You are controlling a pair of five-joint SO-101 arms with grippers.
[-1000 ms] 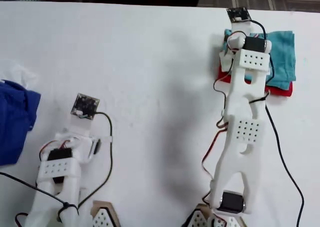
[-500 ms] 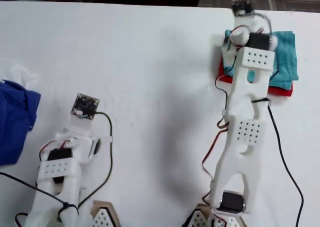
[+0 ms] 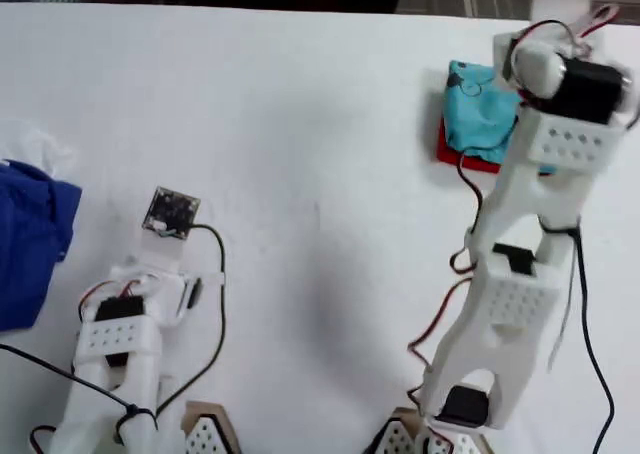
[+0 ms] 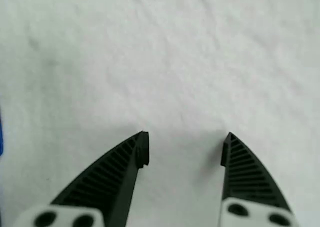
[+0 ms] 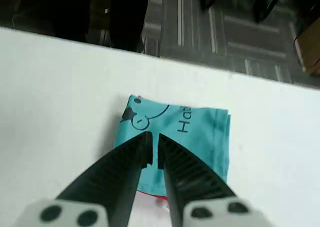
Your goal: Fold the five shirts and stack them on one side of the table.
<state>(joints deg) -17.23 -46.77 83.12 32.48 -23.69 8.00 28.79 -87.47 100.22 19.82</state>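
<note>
Roughly two of five done by the look: folded teal shirt [image 3: 480,114] atop red shirt [image 3: 455,152] upper right, crumpled blue shirt [image 3: 30,239] at left edge unfolded, right gripper [image 5: 153,149] clenched empty above stack, left gripper [image 4: 184,149] released over bare tabletop [image 3: 300,124].

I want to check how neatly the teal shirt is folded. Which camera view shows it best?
The right wrist view: the teal shirt lies almost whole, edges clear, behind the fingers of the right gripper. In the high view the right arm hides part of it, atop the red shirt. The left wrist view faces white tabletop.
</note>
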